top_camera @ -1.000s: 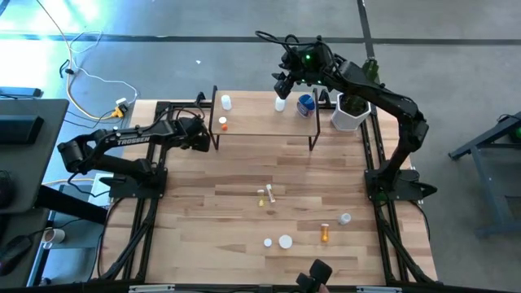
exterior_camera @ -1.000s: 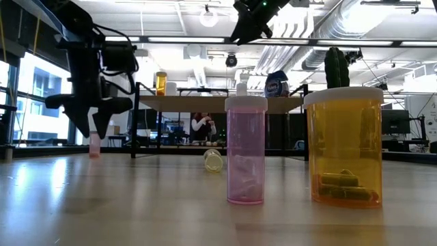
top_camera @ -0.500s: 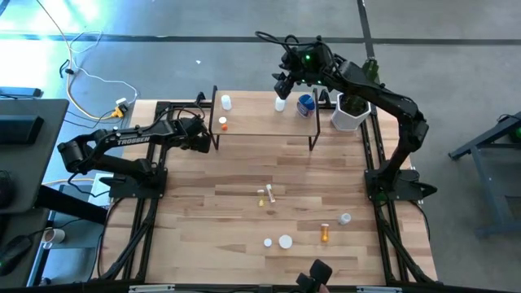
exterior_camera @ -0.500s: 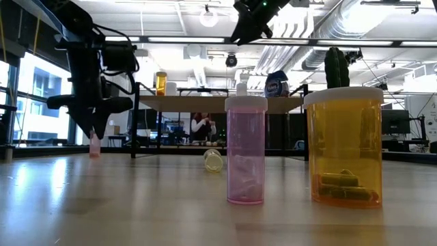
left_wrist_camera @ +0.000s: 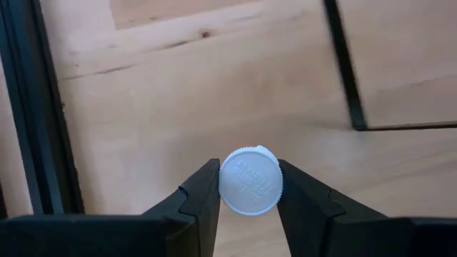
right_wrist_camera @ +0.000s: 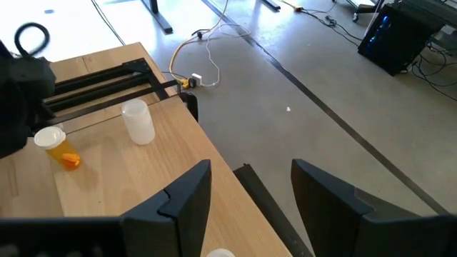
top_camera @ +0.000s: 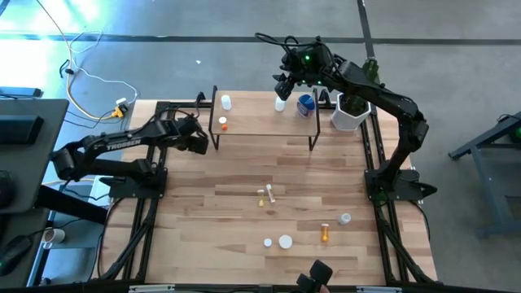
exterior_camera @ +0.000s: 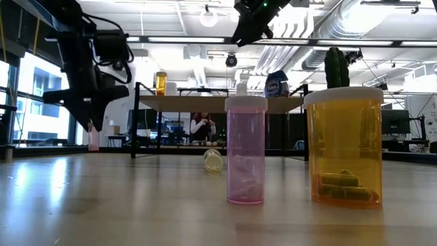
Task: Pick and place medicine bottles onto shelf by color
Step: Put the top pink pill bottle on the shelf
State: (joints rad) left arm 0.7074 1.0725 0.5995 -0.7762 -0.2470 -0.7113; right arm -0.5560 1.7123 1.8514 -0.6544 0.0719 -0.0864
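Lifted since a second ago, my left pincer (left_wrist_camera: 248, 196) grips a pink bottle (exterior_camera: 93, 137) by its white cap, clear of the bench (top_camera: 244, 175) beside the shelf (top_camera: 260, 122); right pincer (right_wrist_camera: 246, 193) gapes empty above it.
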